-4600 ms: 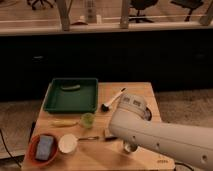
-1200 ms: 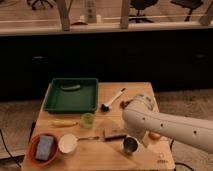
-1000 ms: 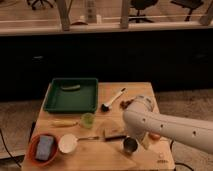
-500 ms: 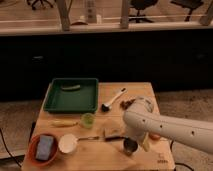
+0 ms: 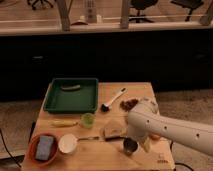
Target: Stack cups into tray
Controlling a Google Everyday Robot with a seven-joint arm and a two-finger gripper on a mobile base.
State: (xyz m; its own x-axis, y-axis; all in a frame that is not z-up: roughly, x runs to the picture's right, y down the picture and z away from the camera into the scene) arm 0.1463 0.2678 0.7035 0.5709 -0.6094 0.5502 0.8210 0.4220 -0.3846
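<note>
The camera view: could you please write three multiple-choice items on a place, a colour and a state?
1. Where is the green cup? A in the tray; B on the table; C in the gripper.
2. The tray's colour? A dark green; B red; C white.
3. The cups are: A stacked in the tray; B stacked on the table; C apart, unstacked.
B: it stands on wood beside the tray. A: its floor is green. C: the silver cup sits alone beside the gripper.
</note>
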